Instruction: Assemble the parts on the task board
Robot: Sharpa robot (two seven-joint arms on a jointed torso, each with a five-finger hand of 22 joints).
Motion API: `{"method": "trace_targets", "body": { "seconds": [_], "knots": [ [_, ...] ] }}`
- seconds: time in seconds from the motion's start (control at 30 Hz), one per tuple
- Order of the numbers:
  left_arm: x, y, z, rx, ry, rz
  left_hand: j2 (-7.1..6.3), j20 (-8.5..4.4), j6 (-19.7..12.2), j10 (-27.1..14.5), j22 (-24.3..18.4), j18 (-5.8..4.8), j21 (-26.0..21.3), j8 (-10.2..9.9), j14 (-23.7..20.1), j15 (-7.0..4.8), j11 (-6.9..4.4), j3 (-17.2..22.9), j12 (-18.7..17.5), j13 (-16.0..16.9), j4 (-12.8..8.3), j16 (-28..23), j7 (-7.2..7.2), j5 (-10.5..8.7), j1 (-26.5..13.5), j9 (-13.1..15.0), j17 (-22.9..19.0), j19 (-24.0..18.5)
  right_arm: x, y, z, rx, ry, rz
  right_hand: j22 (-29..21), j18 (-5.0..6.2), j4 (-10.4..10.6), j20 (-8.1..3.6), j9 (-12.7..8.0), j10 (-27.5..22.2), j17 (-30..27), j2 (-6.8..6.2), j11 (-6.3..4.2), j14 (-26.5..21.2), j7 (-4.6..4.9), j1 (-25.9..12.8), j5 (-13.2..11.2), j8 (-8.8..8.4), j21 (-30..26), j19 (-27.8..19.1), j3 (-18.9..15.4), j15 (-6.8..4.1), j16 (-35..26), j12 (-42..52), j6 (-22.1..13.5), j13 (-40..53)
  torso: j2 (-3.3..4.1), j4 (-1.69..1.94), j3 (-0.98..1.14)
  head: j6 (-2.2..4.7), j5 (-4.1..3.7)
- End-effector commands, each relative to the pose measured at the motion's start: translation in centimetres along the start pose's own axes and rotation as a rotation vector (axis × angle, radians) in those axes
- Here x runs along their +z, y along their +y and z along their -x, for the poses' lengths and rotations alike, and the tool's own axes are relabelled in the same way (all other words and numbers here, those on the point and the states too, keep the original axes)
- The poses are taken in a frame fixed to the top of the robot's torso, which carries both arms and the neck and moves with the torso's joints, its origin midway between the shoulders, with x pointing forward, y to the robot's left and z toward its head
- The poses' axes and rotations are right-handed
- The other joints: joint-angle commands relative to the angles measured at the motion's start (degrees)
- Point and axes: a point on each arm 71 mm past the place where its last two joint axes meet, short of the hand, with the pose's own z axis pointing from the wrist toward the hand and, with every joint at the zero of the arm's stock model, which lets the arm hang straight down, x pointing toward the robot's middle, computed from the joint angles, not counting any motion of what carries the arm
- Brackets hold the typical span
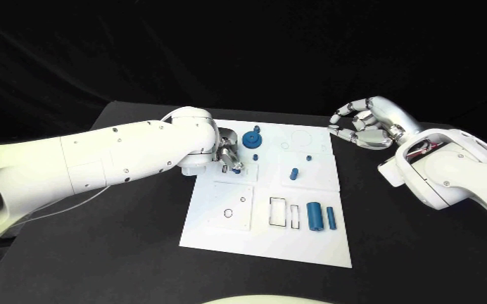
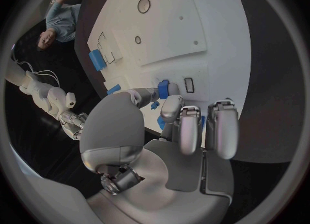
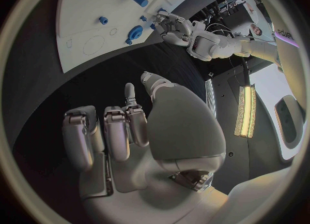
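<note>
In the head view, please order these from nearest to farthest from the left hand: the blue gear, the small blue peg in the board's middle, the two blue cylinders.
1. Blue gear, just beside the left hand.
2. Small blue peg, mid-board.
3. Two blue cylinders, near the board's front right.

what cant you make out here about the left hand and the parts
- Head view: left hand covers the task board beneath; whether it holds a part is unclear.
- Left wrist view: fingers hide small blue parts.
- Right wrist view: board cut off by the rim.
</note>
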Motion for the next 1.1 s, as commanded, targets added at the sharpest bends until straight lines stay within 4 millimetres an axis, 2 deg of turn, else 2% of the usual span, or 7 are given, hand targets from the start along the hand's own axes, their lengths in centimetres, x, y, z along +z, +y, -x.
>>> {"method": "trace_targets", "body": {
  "seconds": [0.03,0.27,1.1],
  "knots": [
    [0.03,-0.03,-0.23,0.01,0.019,-0.001,-0.05,-0.53,0.88,0.42,4.65,-0.46,0.23,0.36,5.95,-0.35,-0.21,5.0,0.23,-0.03,-5.32,0.2,-1.24,-0.17,-0.91,0.2,15.07,1.57,0.0,0.09,-0.07,-0.003,0.003,0.011,15.09,-0.39,0.38,-0.37,0.09,0.1,13.66,0.06,-0.37,5.63,0.06,-0.04,0.29,0.39,0.25,5.89,0.11,-0.47,-0.2,0.06,-0.3,7.32,0.02,0.01,-0.01,-0.11,0.13],
    [0.06,0.03,-0.24,0.009,0.022,0.001,-0.5,-0.68,1.22,0.48,4.84,-0.5,0.29,0.74,5.95,-0.51,-0.4,3.32,0.5,0.04,-4.08,0.2,-1.47,-0.24,-2.54,-0.5,15.07,1.65,0.0,0.11,-0.07,-0.002,0.002,0.011,15.09,-0.39,0.44,-0.37,0.14,0.03,13.56,0.03,-0.38,5.6,0.05,-0.1,0.26,0.43,0.25,5.89,0.09,-0.48,-0.23,0.0,-0.31,7.24,0.01,-0.01,-0.01,-0.17,0.18],
    [0.14,0.11,-0.28,0.013,0.036,0.003,-0.59,-0.89,1.96,0.76,5.43,-0.61,0.49,1.5,5.95,-0.73,-0.63,-0.35,1.06,0.25,-1.58,0.2,-1.73,-0.26,-4.78,-2.02,15.07,1.92,-0.06,0.13,-0.02,-0.002,-0.002,0.013,15.09,-0.39,0.63,-0.38,0.25,0.01,13.52,-0.08,-0.38,5.59,0.05,-0.32,0.1,0.51,0.25,5.89,-0.01,-0.49,-0.24,-0.03,-0.38,7.21,0.02,-0.04,0.01,-0.34,0.12]
  ]
}}
